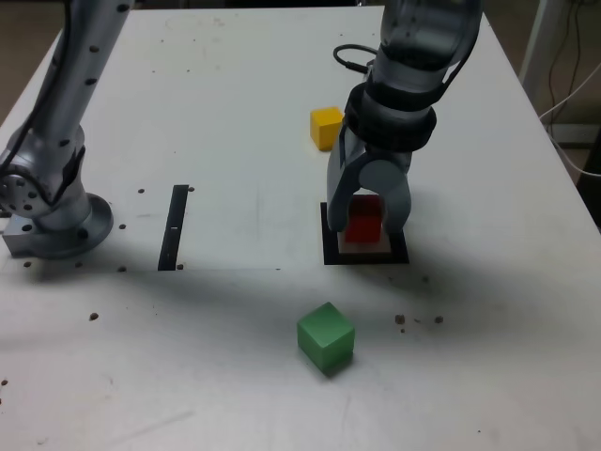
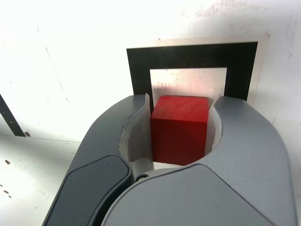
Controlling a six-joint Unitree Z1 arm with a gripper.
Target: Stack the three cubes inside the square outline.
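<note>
The red cube (image 1: pixel 364 222) (image 2: pixel 181 129) sits between my gripper's (image 1: pixel 366 235) (image 2: pixel 182 98) two grey fingers, which press on its two sides, so the gripper is shut on it. It is low over the white centre of the square outline (image 1: pixel 331 252) (image 2: pixel 141 61); I cannot tell whether it touches the surface. In the exterior view the yellow cube (image 1: pixel 326 126) lies on the table behind the gripper, apart from it. The green cube (image 1: pixel 326 336) lies nearer the front edge, below the outline.
A thin black strip (image 1: pixel 174 227) (image 2: pixel 9 117) lies on the white table at the exterior view's left of the outline. The arm's grey base (image 1: pixel 52 221) stands at the far left. A black cable (image 1: pixel 352 58) loops behind the arm.
</note>
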